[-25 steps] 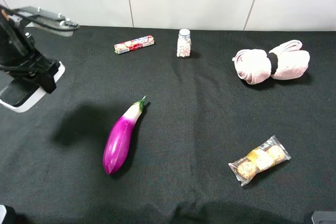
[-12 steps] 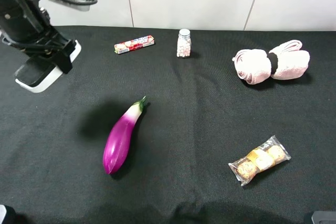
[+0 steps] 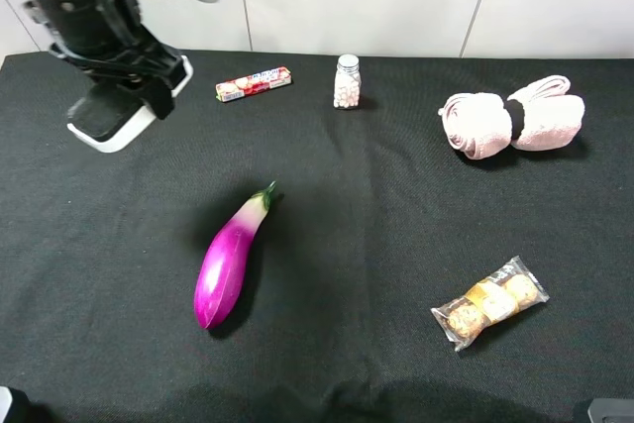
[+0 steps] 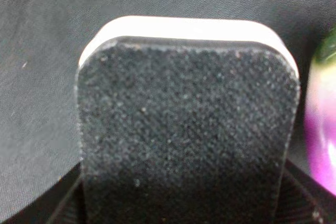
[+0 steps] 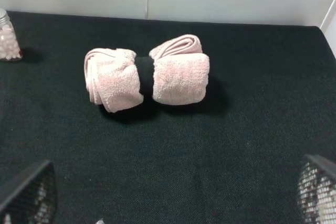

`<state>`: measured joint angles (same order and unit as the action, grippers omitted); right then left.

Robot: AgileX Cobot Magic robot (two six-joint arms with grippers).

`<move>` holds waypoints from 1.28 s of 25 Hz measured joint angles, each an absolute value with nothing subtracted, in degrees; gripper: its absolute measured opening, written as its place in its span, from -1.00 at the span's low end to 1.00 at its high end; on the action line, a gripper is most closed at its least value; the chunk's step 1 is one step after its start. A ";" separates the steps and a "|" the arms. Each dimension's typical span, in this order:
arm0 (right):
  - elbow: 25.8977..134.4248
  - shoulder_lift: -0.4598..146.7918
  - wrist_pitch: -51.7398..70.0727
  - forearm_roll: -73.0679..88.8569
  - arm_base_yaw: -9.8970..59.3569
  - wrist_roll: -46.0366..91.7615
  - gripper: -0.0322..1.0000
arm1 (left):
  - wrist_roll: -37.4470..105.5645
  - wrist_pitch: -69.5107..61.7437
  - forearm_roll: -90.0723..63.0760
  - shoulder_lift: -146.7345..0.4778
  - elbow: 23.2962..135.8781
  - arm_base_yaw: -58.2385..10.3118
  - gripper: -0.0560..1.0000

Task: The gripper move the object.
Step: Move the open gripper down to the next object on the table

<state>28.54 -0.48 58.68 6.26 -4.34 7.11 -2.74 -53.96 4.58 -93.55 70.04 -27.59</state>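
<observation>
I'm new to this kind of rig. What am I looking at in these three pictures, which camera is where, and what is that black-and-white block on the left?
This is a two-armed robot working over a table with a black cloth. The wide picture comes from a camera mounted high. The other two come from a camera on each arm's wrist. The left gripper holds the object, a flat block with a black top and white base, above the cloth. That block fills the left wrist picture. The right gripper holds nothing; its fingers stand wide apart, facing the rolled pink towels. Also on the cloth are a purple eggplant, a candy roll, a small bottle and a clear-wrapped snack packet.
</observation>
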 joint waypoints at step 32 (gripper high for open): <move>28.54 -0.48 58.68 6.26 -4.34 7.11 0.41 | -0.56 -58.93 4.70 -121.83 103.94 -52.01 0.40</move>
